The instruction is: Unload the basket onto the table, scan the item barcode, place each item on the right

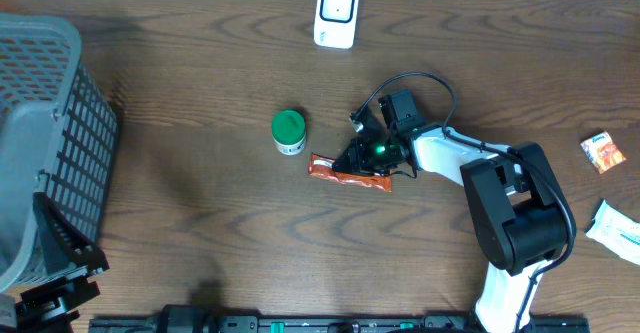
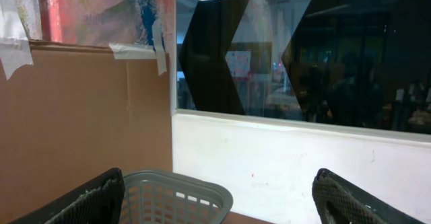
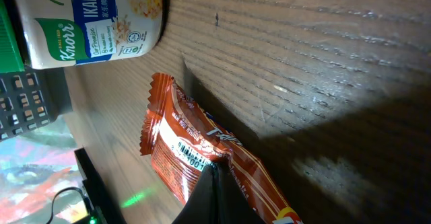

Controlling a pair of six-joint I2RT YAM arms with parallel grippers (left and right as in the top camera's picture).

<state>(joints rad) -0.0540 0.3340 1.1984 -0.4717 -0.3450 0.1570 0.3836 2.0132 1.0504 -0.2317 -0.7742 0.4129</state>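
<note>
An orange-red snack packet (image 1: 348,176) lies flat just right of the table's centre. Seen from the right wrist, the packet (image 3: 176,158) has its barcode (image 3: 191,155) facing up. My right gripper (image 3: 215,169) is shut, its dark fingertips pinching the wrapper's raised fold beside the barcode. From overhead the right gripper (image 1: 358,161) sits over the packet's middle, with a green light on the wrist. A white scanner (image 1: 336,14) stands at the far edge. My left gripper (image 2: 219,187) is open, holds nothing, and points at a white wall.
A green-lidded Knorr cup (image 1: 288,132) stands just left of the packet and shows in the right wrist view as the cup (image 3: 94,19). A grey mesh basket (image 1: 45,133) fills the left side. Two more packets (image 1: 603,153) (image 1: 615,229) lie at the right edge.
</note>
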